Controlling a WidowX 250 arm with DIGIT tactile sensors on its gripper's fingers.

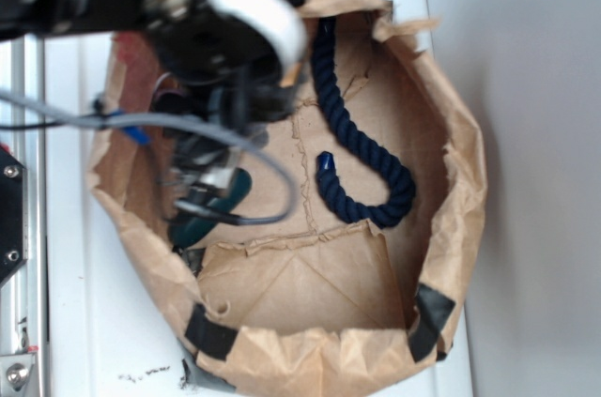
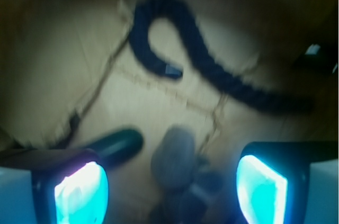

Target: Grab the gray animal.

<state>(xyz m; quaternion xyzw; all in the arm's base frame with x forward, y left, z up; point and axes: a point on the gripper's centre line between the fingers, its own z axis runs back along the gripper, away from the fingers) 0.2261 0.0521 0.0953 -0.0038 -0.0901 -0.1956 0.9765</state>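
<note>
In the wrist view the gray animal (image 2: 174, 158) lies blurred on the brown paper floor, between my two glowing pads (image 2: 82, 195) and a little ahead of them, touching neither. My gripper (image 2: 170, 192) is open, its jaws wide apart on either side of the toy. A dark green capsule (image 2: 119, 144) lies just left of the animal, near the left pad. In the exterior view the arm and gripper (image 1: 211, 186) hang over the left part of the bag and hide the gray animal; only the green capsule (image 1: 202, 223) peeks out below.
A navy rope (image 1: 352, 144) curls across the floor of the brown paper bag (image 1: 460, 190), seen in the wrist view as the rope (image 2: 212, 70) beyond the toy. The bag's crumpled walls ring the work area. Grey cables (image 1: 188, 129) trail from the arm.
</note>
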